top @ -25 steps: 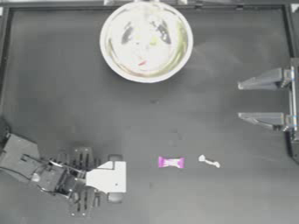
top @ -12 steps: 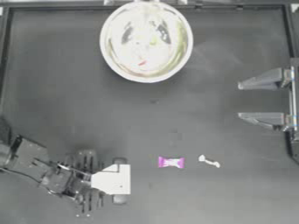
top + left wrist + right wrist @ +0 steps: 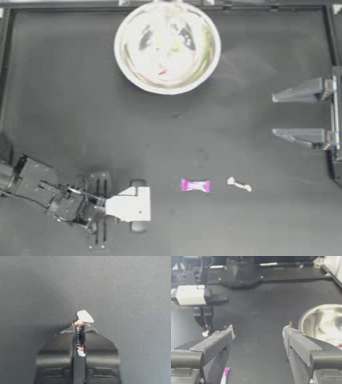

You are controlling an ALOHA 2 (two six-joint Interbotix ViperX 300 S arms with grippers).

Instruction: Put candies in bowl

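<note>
Black-red-and-white candy (image 3: 80, 331): clamped in the left tool (image 3: 79, 328), low over the surface (image 3: 80, 115), well apart from the bowl (image 3: 208, 70). Judged light, crinkly, slip-prone; best pinched at its body. Magenta candy (image 3: 196, 186) and whitish candy (image 3: 238, 184) lie nearby. Right tool (image 3: 258, 333): parked, jaws apart.

Counts:
- 1 bowl (image 3: 167, 47), top center of the top view.
- 2 candies loose on the table, lower center: 1 magenta candy (image 3: 196, 186), 1 whitish candy (image 3: 239, 184) to its right.
- 1 black-red-and-white candy (image 3: 80, 331) pinched in the left gripper (image 3: 79, 331).
- Candies inside the bowl: red and yellow-green specks show; exact count unclear among reflections.
- 2 grippers: left, lower left; right gripper (image 3: 299, 114), right edge.
</note>
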